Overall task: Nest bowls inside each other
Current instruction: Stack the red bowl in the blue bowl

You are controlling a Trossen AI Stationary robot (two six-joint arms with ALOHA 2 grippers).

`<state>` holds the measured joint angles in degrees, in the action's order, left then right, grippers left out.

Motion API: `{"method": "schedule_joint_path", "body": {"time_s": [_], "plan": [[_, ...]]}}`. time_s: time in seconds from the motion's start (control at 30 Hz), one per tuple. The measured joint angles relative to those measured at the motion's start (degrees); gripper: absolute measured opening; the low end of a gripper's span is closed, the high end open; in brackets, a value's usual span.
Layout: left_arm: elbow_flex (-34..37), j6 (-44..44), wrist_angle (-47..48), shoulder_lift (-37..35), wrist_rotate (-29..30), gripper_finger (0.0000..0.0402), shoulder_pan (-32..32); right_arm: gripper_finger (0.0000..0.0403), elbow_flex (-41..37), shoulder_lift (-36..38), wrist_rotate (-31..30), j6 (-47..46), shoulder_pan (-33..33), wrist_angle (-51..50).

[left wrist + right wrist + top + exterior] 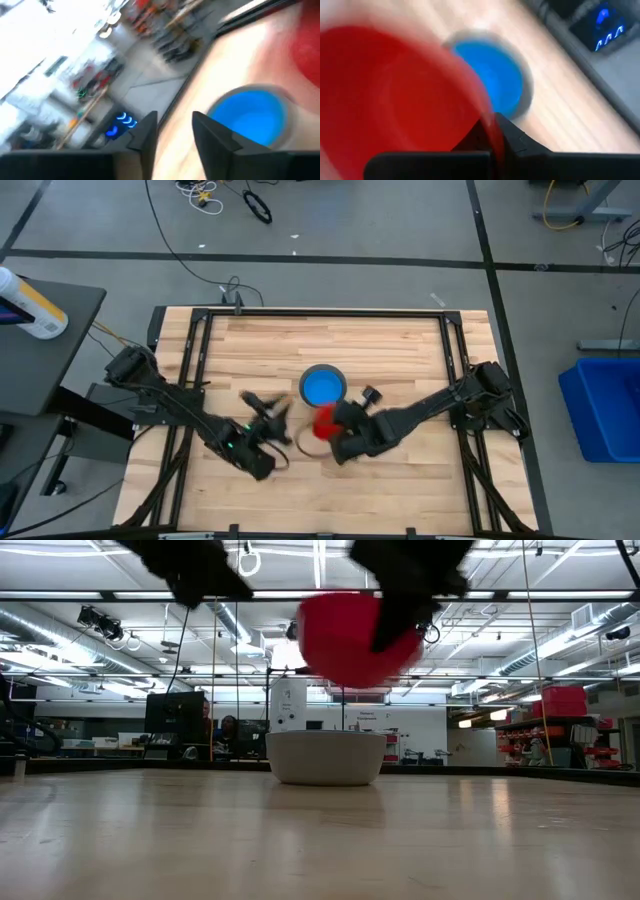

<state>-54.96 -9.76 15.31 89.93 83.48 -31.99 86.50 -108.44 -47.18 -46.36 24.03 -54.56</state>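
Wooden table (400, 350) in a black frame, on grey floor crossed by dark tape lines; blue bin (605, 405) to one side, cables (225, 195) beyond, a white-and-yellow bottle (30, 305) on a dark side surface (60, 350)

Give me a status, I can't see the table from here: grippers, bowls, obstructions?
Right gripper shut on red bowl, lifted clear of table. Left gripper part open, empty. Bowl stack, light blue innermost, stands unobstructed.

You see the red bowl (325, 423) tilted above the bench, beside the grey bowl (325, 757) whose inside shows bright blue.
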Motion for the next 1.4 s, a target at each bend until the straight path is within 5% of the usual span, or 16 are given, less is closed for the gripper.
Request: {"method": "schedule_joint_path", "body": {"time_s": [0.27, 0.63, 1.03, 1.4], "plan": [[-0.3, -9.0, 5.2, -4.8, 2.2, 0.018, -2.9, 0.0, 0.1, 0.0, -1.1, 3.9, -3.8, 0.5], [1.2, -48.9, 39.2, -5.3, -2.3, 0.0166, -3.9, 0.0, 0.2, 1.7, 9.2, 20.7, -17.7, 8.5], [9.8, -61.5, 39.1, -5.6, -4.6, 0.0165, -4.0, 0.0, 0.2, 2.0, 38.4, 28.9, -33.7, 12.9], [10.3, -62.1, 38.6, -5.6, -2.8, 0.0165, -4.0, 0.0, 0.2, -1.2, 45.3, 29.2, -35.4, 9.5]]}}
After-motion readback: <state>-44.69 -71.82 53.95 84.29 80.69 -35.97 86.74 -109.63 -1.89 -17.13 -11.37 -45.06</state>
